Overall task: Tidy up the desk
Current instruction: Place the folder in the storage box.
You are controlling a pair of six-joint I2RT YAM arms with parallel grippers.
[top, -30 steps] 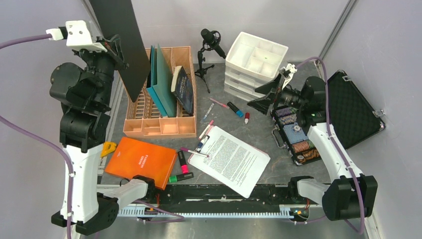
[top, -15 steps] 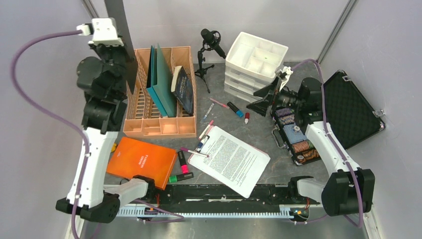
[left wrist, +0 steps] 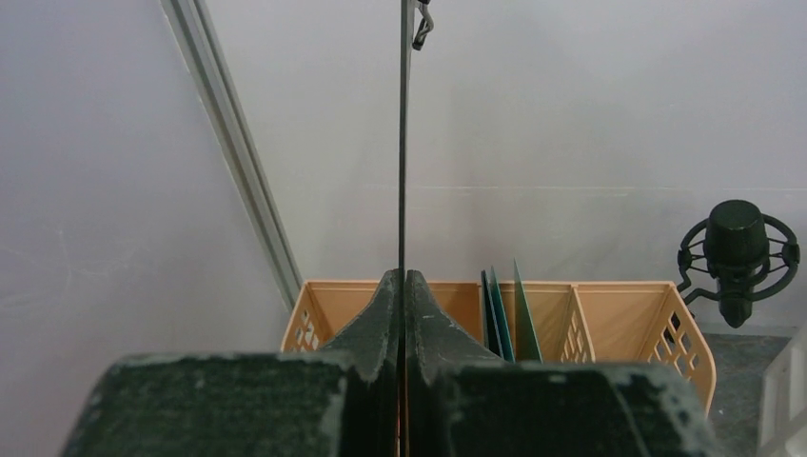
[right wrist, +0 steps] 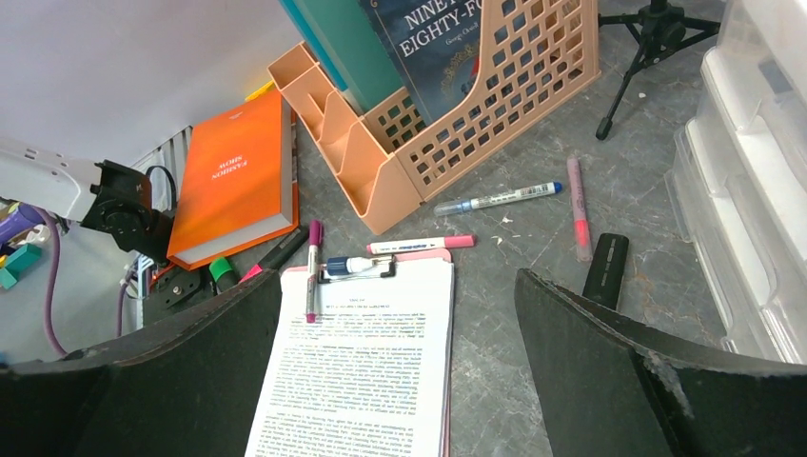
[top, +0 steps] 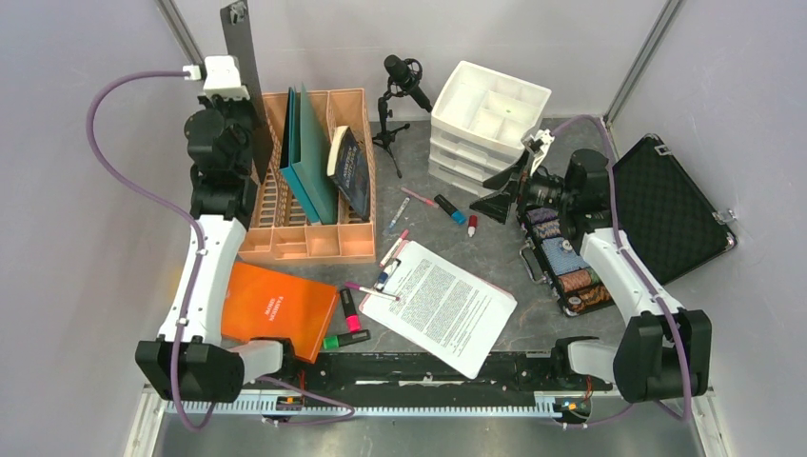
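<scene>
The desk (top: 495, 249) is a dark grey veined tabletop strewn with stationery. My left gripper (top: 253, 143) (left wrist: 401, 278) is shut on a thin black board (top: 242, 57) (left wrist: 403, 143). It holds the board upright and edge-on, over the left end of the orange file rack (top: 309, 238) (left wrist: 533, 305). The board's lower end is hidden behind the fingers. My right gripper (top: 483, 195) (right wrist: 398, 286) is open and holds nothing. It hangs above the desk (right wrist: 533, 238) between the white drawers (top: 490, 109) and the clipboard with printed paper (top: 447, 305) (right wrist: 362, 362).
The file rack holds teal folders (top: 309, 152) and a dark book (top: 350, 171). An orange book (top: 271, 307), highlighters (top: 349, 309) and several pens (right wrist: 495, 198) lie near the clipboard. A microphone on a tripod (top: 404, 76) stands at the back. An open black case (top: 666, 205) lies at right.
The left arm has swung away from the camera toward the rack, turning the black board upright and edge-on over the left slot. The right arm has drifted slightly.
</scene>
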